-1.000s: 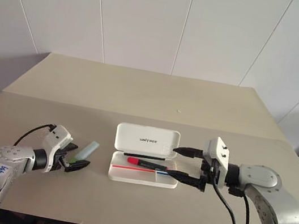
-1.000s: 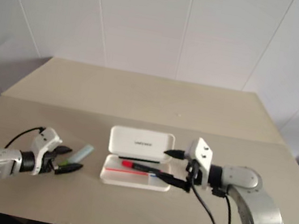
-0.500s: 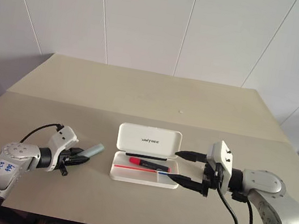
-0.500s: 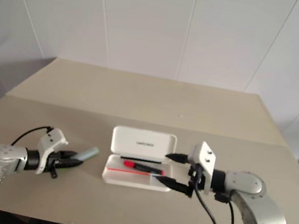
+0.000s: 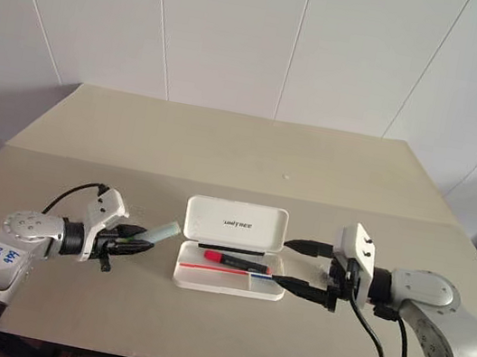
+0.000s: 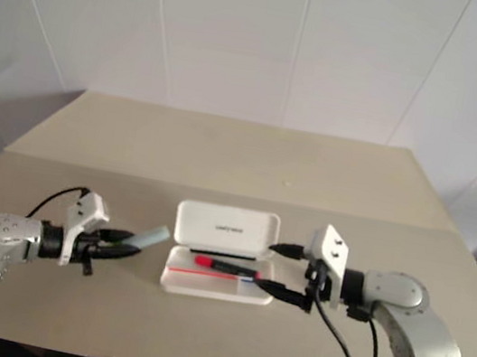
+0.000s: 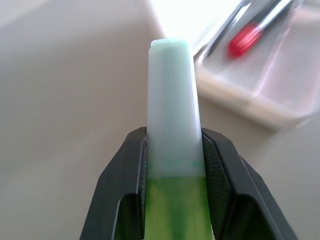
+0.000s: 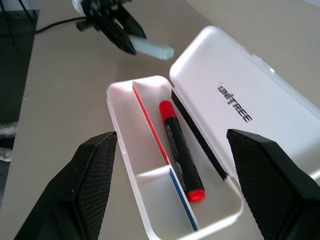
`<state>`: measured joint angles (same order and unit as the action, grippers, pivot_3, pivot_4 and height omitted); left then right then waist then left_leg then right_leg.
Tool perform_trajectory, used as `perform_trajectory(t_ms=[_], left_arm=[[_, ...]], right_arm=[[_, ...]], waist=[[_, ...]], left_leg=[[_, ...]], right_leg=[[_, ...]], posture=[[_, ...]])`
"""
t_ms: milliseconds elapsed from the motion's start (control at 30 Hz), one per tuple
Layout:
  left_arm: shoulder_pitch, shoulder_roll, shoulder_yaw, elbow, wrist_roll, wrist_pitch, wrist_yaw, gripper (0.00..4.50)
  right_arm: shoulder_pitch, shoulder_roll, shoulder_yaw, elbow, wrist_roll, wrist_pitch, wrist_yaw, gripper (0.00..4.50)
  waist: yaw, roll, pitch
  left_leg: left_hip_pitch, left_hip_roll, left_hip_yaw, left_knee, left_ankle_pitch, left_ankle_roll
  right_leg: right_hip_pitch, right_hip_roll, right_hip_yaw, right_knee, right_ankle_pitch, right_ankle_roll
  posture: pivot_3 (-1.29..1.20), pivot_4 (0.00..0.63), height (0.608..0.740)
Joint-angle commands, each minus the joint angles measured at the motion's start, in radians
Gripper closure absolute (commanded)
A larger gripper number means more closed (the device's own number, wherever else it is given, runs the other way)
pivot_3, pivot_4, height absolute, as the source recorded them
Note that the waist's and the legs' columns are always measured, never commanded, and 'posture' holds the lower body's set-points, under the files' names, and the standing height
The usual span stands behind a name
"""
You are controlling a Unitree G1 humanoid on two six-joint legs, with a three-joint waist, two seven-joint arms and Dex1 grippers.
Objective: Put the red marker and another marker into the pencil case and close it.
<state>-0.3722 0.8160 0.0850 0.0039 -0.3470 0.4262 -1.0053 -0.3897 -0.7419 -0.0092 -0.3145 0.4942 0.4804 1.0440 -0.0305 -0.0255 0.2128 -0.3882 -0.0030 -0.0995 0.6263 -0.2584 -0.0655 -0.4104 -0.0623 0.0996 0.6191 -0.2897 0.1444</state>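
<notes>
- While the pencil case (image 5: 231, 260) lies open in the middle of the table (image 5: 225, 149), its lid thrown back flat toward the far side, the job looks roughly half done.
- Already inside: the red marker (image 8: 180, 150), resting in the tray's long compartment along the hinge side, its red cap toward the robot's left.
- In the left claw (image 5: 134, 245): the green marker (image 7: 174, 130), clenched between both black fingers at its green barrel, with the pale cap sticking out past the tips.
- That marker appears lifted off the table, just beside the case's left end, cap pointing at the tray; how high it sits above the surface is hard to judge from the head views.
- The right claw (image 5: 302, 265) hangs released and holding nothing at the case's right end, one finger near the lid's corner and the other by the tray's front corner; I cannot tell whether either touches the plastic.
- Left to do, as I judge it: carry the green marker over the tray rim, lay it down in a free compartment, let go, then swing the lid over and press it shut.
- The narrow front compartment beyond the red and blue divider looks like a tight fit for so thick a barrel.
</notes>
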Motion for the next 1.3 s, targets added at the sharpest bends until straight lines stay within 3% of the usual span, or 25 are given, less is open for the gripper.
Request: perform_trajectory(t_ms=[33,300,467,600,933,1300], left_arm=[[-0.055,0.039,0.018,-0.061,-0.066,0.017,-0.089,3.39],[-0.206,0.038,-0.108,-0.007,-0.024,-0.049,-0.245,3.39],[-0.340,-0.037,-0.243,0.101,0.078,-0.068,-0.248,3.39],[-0.408,-0.153,-0.293,0.153,0.129,-0.073,-0.182,3.39],[-0.377,-0.215,-0.392,0.027,0.190,0.019,-0.147,3.39],[-0.351,-0.235,-0.457,-0.052,0.254,0.081,-0.096,3.39]], right_arm=[[0.008,-0.020,-0.052,-0.024,0.023,-0.018,0.009,0.00],[0.047,-0.029,-0.084,-0.032,0.033,-0.030,0.013,0.00],[0.057,-0.022,-0.087,-0.035,0.027,-0.038,-0.006,0.00],[0.096,-0.025,-0.108,-0.057,0.029,-0.039,-0.029,0.00],[0.214,-0.042,-0.184,-0.126,0.038,-0.025,-0.083,0.00],[0.230,-0.040,-0.184,-0.137,0.037,-0.030,-0.101,0.00]], waist=[[0.001,0.000,0.000],[0.002,0.000,0.000],[0.002,0.000,0.000],[0.003,0.000,0.000],[0.003,-0.001,0.000],[0.002,-0.001,0.000]], left_leg=[[0.000,0.000,0.000,0.000,0.000,0.000],[0.000,0.000,0.000,0.002,0.000,0.000],[0.000,0.000,0.000,0.003,0.000,0.000],[-0.001,-0.001,0.000,0.003,0.000,0.000],[-0.001,-0.001,0.000,0.004,0.000,0.001],[-0.001,-0.001,0.000,0.005,0.000,0.001]], right_leg=[[0.000,0.000,0.000,0.000,0.000,0.000],[0.001,0.000,0.000,0.001,0.000,0.000],[0.001,0.001,0.000,0.001,0.000,0.001],[0.000,0.001,0.000,0.001,0.001,0.001],[0.000,0.001,0.001,0.002,0.000,0.001],[0.001,0.001,0.001,0.002,0.001,0.003]], posture=[[0.00,0.150,0.740],[0.00,0.150,0.740],[0.00,0.150,0.740],[0.00,0.150,0.740],[0.00,0.150,0.740],[0.00,0.150,0.740]])
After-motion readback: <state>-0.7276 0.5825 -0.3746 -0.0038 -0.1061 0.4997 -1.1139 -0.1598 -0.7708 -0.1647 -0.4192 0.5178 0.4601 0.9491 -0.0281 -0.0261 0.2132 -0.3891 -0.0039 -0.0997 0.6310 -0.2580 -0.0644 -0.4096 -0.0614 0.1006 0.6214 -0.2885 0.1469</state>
